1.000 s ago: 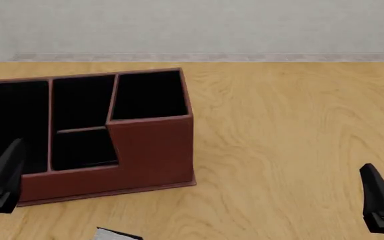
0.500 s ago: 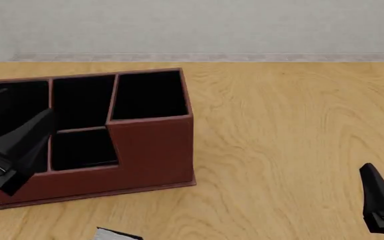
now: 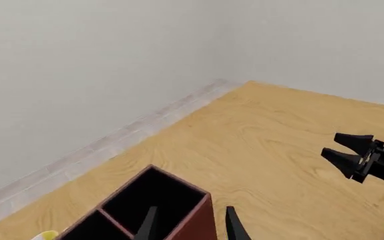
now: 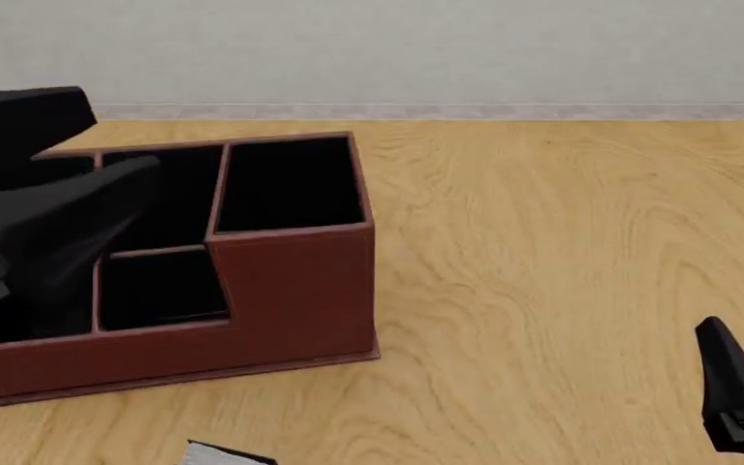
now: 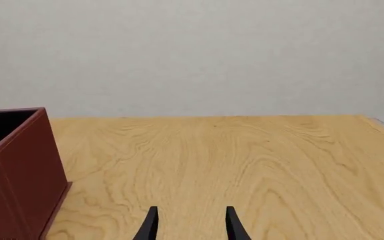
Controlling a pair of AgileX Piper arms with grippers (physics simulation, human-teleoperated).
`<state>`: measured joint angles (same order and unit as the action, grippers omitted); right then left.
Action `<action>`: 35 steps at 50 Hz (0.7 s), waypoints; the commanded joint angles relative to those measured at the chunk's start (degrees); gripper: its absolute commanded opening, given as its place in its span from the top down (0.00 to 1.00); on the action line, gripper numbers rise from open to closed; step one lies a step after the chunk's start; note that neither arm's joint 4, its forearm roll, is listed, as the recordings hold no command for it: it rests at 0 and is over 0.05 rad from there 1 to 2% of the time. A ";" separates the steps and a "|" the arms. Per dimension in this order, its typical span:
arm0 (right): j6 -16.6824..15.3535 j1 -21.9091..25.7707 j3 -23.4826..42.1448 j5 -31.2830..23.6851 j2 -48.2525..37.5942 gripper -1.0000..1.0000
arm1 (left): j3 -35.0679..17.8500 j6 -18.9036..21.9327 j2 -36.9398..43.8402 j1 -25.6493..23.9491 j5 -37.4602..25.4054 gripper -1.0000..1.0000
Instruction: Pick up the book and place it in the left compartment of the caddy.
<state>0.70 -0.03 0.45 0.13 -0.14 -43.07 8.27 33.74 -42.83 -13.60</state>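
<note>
Wood surface carries the caddy, the book lies near its front, and both arms' jaws stand parted, empty, nothing grasped yet.

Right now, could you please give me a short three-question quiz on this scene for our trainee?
1. True or false: the book lies inside the caddy.
2. Which gripper hangs over the caddy? A: right gripper. B: left gripper.
3. Fill in: both grippers' jaws stand ____, holding nothing.
Key: 1 false, it lies on the table on the caddy's near side; 2 B; 3 open.
</note>
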 commanded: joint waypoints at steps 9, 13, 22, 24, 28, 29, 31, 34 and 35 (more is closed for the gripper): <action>-0.18 0.03 -0.19 0.16 0.01 0.00 | -10.48 3.20 6.87 -13.48 -12.92 0.00; -0.33 0.10 -0.02 -0.01 0.04 0.00 | -13.84 3.35 9.54 -13.96 -15.66 0.00; -0.69 0.30 0.06 -0.13 0.05 0.00 | -17.76 2.04 14.20 -17.02 -21.53 0.00; -0.73 0.30 0.14 -0.22 0.04 0.00 | -17.86 1.58 14.65 -17.89 -22.58 0.00; -0.78 0.28 -0.03 -0.07 0.04 0.00 | -16.68 1.72 15.06 -19.15 -23.72 0.00; -0.78 0.32 -0.02 -0.11 0.03 0.00 | -16.00 0.85 15.74 -20.32 -24.90 0.00; -0.77 0.32 0.03 -0.18 0.03 0.00 | -15.69 0.13 15.97 -21.00 -25.63 0.00; -0.82 0.36 0.04 -0.22 0.01 0.00 | -15.60 -0.46 16.44 -21.46 -26.88 0.00; -0.84 0.37 0.03 -0.22 0.00 0.00 | -15.60 -0.31 16.61 -21.58 -27.45 0.00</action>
<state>0.02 0.24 0.46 0.01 -0.11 -58.38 9.33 47.82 -61.20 -36.11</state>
